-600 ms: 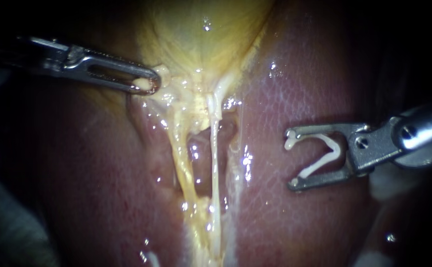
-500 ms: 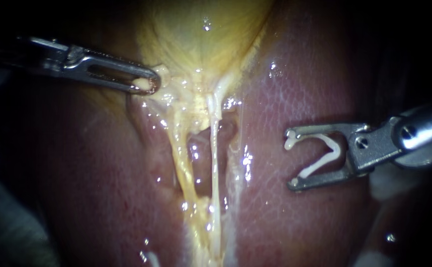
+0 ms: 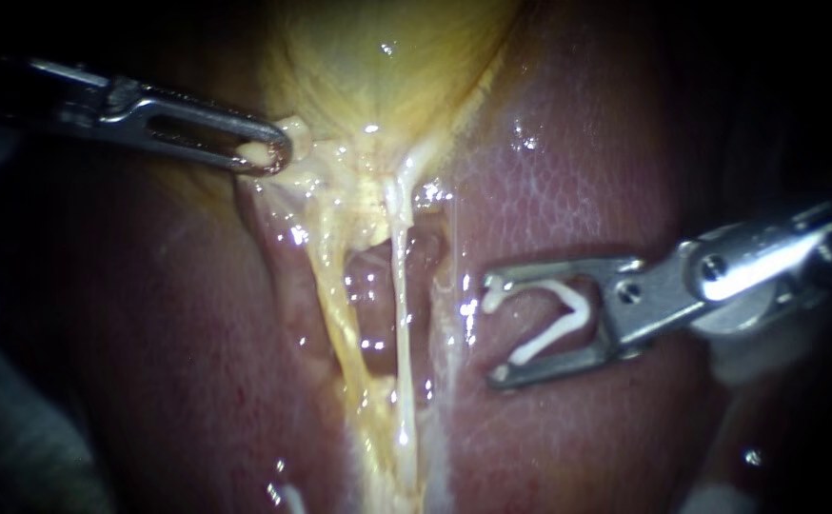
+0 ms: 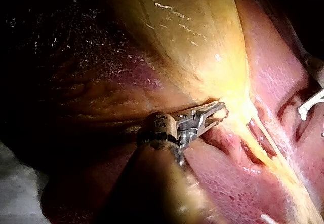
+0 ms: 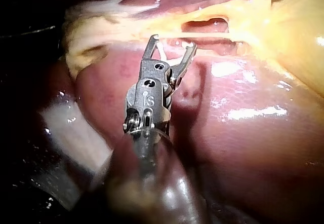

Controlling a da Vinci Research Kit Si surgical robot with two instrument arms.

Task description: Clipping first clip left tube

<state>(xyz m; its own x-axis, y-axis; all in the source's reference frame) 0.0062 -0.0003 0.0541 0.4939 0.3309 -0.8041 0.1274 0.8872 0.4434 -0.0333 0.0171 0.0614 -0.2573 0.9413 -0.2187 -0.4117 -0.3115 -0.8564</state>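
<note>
The yellow gallbladder (image 3: pixel 387 67) hangs over the red liver (image 3: pixel 549 181). Two tubes run down from its neck with a gap between them: a thick yellow left tube (image 3: pixel 332 305) and a thin white right tube (image 3: pixel 403 305). My left instrument (image 3: pixel 268 152) is shut on pale tissue at the gallbladder's neck, also seen in the left wrist view (image 4: pixel 217 113). My right instrument (image 3: pixel 493 328) holds an open white clip (image 3: pixel 554 324) between wide-spread jaws, just right of the right tube and clear of both tubes. In the right wrist view its jaws (image 5: pixel 173 41) point at the tubes (image 5: pixel 217 44).
Pale gauze (image 5: pixel 76 133) lies beside the right instrument's shaft. Grey cloth (image 3: pixel 16 428) fills the lower left of the endoscope view. Wet liver surface (image 3: pixel 197 362) lies on either side of the tubes.
My right instrument has moved left with the clip, closer to the tubes and slightly lower. The left instrument has kept its hold and has drawn the neck tissue slightly up and left.
</note>
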